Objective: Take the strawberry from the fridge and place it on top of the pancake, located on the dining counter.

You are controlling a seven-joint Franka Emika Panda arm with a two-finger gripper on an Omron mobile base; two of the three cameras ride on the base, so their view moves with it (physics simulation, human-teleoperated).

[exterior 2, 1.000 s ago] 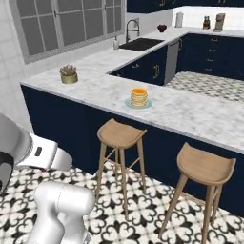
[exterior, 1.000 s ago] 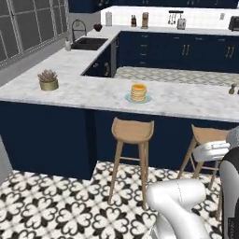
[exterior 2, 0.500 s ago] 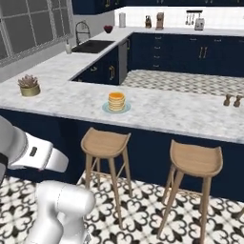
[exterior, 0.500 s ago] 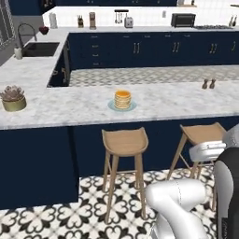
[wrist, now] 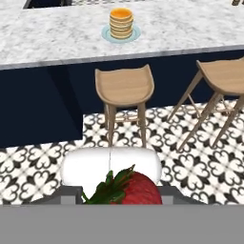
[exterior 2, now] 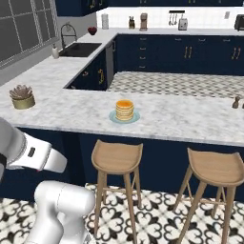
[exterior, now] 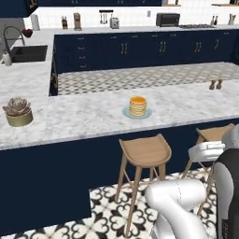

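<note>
The jaws are pinching the strawberry [wrist: 138, 190], which sits close to the hand camera as a red fruit with green leaves, held low in front of the robot. The fingers themselves show on either side of the berry. Ahead, the pancake [wrist: 121, 23] stands as a short golden stack on a small pale-blue plate [wrist: 106, 33], resting on the white-grey marble bench [wrist: 57, 38], well apart from the held fruit. Two wooden stools [wrist: 124, 87] stand between the robot and the bench's dark navy base. In the right base view the pancake [exterior 2: 124, 110] lies near the middle of the bench, with a small potted plant [exterior 2: 22, 96] far to its left. The likely trouble from here is the reach: the arm must rise above the bench edge and pass over the nearer stool, and a low path could knock the seat or the bench rim and jar the fruit loose. The berry is tiny and rounded, so released off-centre or from too high, it could roll off the stack onto the plate or the marble.
</note>
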